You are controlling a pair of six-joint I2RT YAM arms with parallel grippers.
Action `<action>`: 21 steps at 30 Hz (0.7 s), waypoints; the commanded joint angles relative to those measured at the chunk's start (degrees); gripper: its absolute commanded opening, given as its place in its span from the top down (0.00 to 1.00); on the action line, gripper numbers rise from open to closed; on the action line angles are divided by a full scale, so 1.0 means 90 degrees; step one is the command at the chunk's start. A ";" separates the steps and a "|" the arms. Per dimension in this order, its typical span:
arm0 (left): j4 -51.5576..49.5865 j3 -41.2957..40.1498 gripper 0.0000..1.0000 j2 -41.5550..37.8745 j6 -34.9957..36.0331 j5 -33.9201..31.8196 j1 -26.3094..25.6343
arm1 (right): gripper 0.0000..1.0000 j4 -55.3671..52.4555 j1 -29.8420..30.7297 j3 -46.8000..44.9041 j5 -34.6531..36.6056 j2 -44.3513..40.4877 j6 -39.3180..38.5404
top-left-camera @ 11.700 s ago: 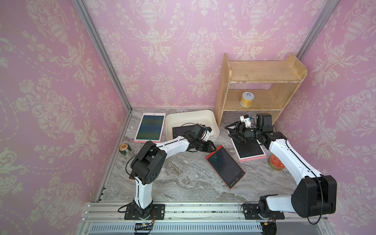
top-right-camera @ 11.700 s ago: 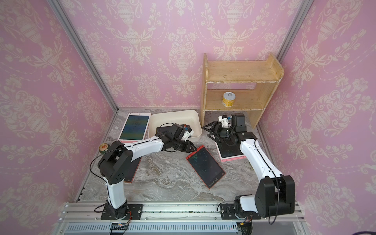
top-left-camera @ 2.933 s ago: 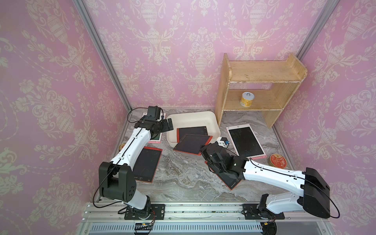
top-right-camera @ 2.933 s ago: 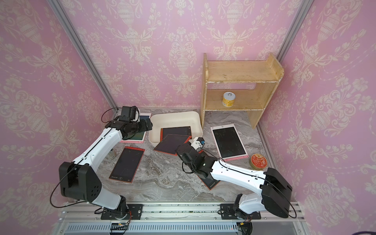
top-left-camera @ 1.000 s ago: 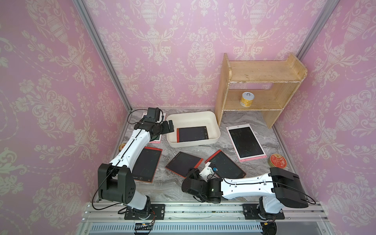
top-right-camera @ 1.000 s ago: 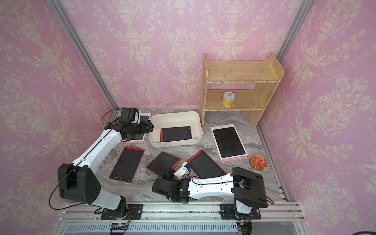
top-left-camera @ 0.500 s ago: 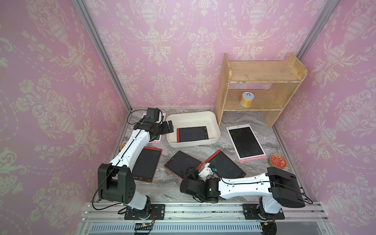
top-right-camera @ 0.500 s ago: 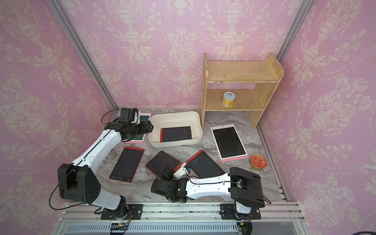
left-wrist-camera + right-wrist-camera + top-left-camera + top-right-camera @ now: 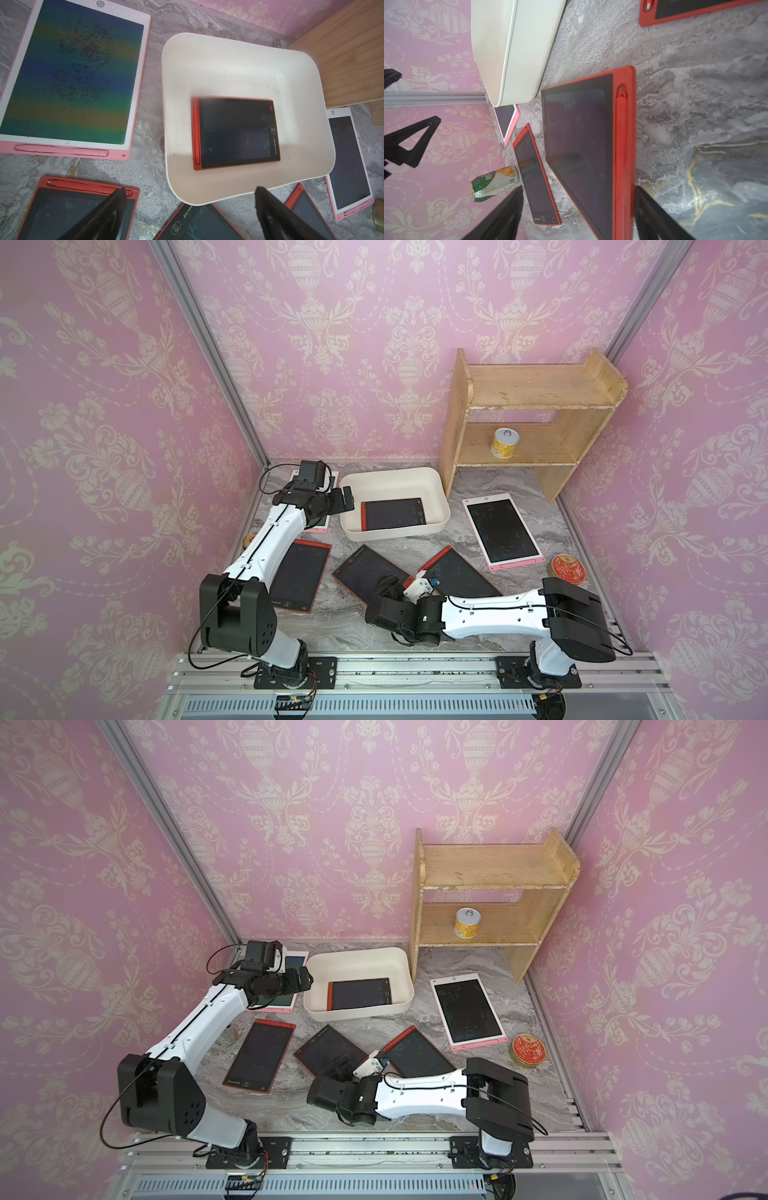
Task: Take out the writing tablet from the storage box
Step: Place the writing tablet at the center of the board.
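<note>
One writing tablet (image 9: 392, 513) inside storage box (image 9: 390, 534).

A wooden two-tier shelf (image 9: 536, 386) stands at the back right of the grey marbled desk (image 9: 340, 628), a yellow can (image 9: 504, 442) upright on its lower tier. A round red tin (image 9: 567, 566) lies near the right edge, a green can (image 9: 494, 182) at the left edge
</note>
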 commanded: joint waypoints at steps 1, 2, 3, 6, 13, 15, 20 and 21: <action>-0.0079 -0.0065 0.01 -0.0121 0.0122 -0.0056 0.0089 | 0.09 -0.0288 -0.0155 0.0246 -0.0282 0.0050 0.0129; -0.0077 -0.0065 0.01 -0.0128 0.0129 -0.0066 0.0090 | 0.08 -0.0307 -0.0204 0.0269 -0.0350 0.0048 0.0006; -0.0088 -0.0056 0.01 -0.0120 0.0123 -0.0075 0.0099 | 0.07 -0.0373 -0.0240 0.0296 -0.0386 0.0050 -0.0051; -0.0169 0.0007 0.01 -0.0119 0.0121 -0.0103 0.0095 | 0.05 -0.0515 -0.0296 0.0360 -0.0444 0.0052 -0.0202; -0.0432 0.0168 0.01 -0.0248 0.0108 -0.0220 0.0107 | 0.01 -0.1221 -0.0422 0.0786 -0.0658 0.0061 -0.0636; -0.0561 0.0203 0.01 -0.0299 0.0076 -0.0265 0.0101 | 0.01 -0.1234 -0.0516 0.0744 -0.0705 -0.0009 -0.0922; -0.1020 0.0245 0.01 -0.0521 -0.0011 -0.0508 0.0102 | 0.01 -0.1426 -0.0963 0.0663 -0.0961 -0.0281 -0.2145; -0.1149 0.0264 0.01 -0.0576 -0.0021 -0.0566 0.0109 | 0.01 -0.1517 -0.1098 0.0678 -0.1068 -0.0334 -0.2521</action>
